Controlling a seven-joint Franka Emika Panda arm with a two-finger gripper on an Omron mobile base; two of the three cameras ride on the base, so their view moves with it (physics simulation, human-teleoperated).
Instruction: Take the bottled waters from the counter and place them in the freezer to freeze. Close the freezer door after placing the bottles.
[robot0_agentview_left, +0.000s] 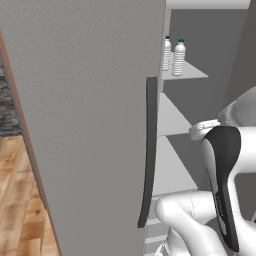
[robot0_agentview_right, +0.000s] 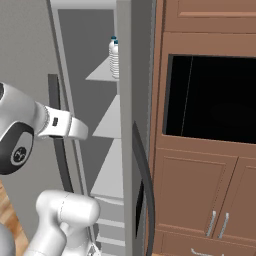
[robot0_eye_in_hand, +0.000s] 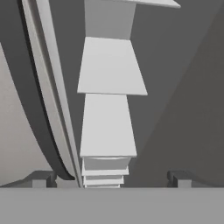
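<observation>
Both bottled waters (robot0_agentview_left: 176, 56) sit on the freezer (robot0_eye_in_hand: 175, 87) shelf well above your tool (robot0_eye_in_hand: 109, 179) (jaws spread wide, holding nothing). You still need to shut the freezer door (robot0_agentview_left: 85, 125).

The freezer door (robot0_agentview_left: 90, 125) is plain flat grey, with a dark charcoal bar handle (robot0_agentview_left: 148, 150). The bottled waters (robot0_agentview_left: 178, 59) are white and ribbed, capped in dark teal. Inside the freezer (robot0_eye_in_hand: 175, 87) the walls are mid grey and the shelves (robot0_eye_in_hand: 111, 68) pale — almost white. The cabinets (robot0_agentview_right: 200, 190) are warm brown wood with silver handles; the oven recess (robot0_agentview_right: 212, 97) is black. The floor (robot0_agentview_left: 20, 200) shows orange-brown planks.
</observation>
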